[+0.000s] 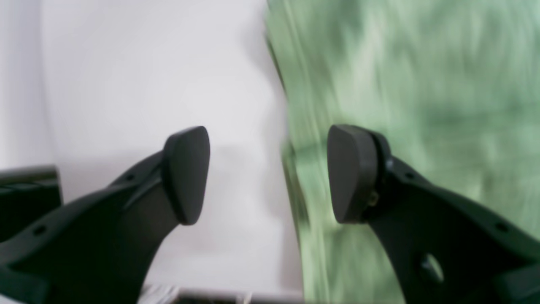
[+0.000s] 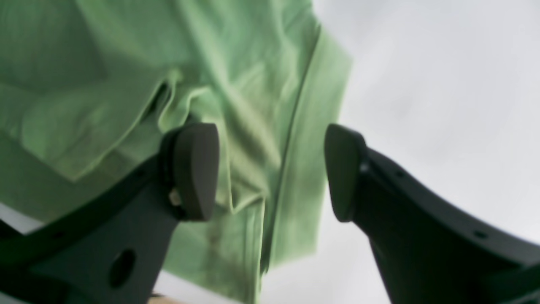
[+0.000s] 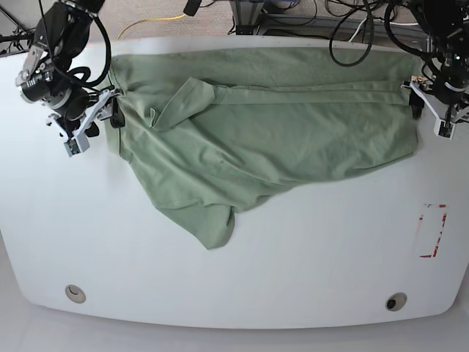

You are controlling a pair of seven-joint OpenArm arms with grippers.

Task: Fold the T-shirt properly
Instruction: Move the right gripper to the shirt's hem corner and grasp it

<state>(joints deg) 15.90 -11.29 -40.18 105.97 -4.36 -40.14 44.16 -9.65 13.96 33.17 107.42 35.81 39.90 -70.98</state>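
The pale sage-green T-shirt (image 3: pixel 278 139) lies wrinkled and partly doubled over across the far half of the white table, with a flap hanging toward the front at the left. My right gripper (image 3: pixel 95 121) is open at the shirt's left edge. In the right wrist view the gripper (image 2: pixel 272 169) straddles a hemmed edge of the shirt (image 2: pixel 105 63), gripping nothing. My left gripper (image 3: pixel 431 110) is open at the shirt's right edge. In the blurred left wrist view the gripper (image 1: pixel 268 173) has one finger over the shirt (image 1: pixel 422 84) and one over bare table.
The white table (image 3: pixel 234 279) has two round holes near its front edge, one at the left (image 3: pixel 73 293) and one at the right (image 3: pixel 396 301). A red-marked label (image 3: pixel 431 231) lies at the right. Cables (image 3: pixel 344 22) run behind the table's far edge.
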